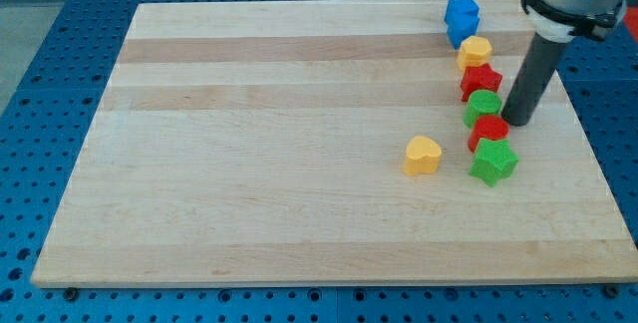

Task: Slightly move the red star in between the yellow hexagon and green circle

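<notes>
The red star [480,81] sits near the view's right, just below the yellow hexagon [475,52] and just above the green circle [483,107], touching or nearly touching both. My tip [517,121] rests on the board right of the green circle, close to it and below right of the red star. The dark rod rises from the tip toward the view's top right.
A blue block [462,18] lies above the yellow hexagon. A red block [488,133] and a green star [493,161] continue the column below the green circle. A yellow heart [423,155] lies to their left. The wooden board [249,144] sits on a blue perforated table.
</notes>
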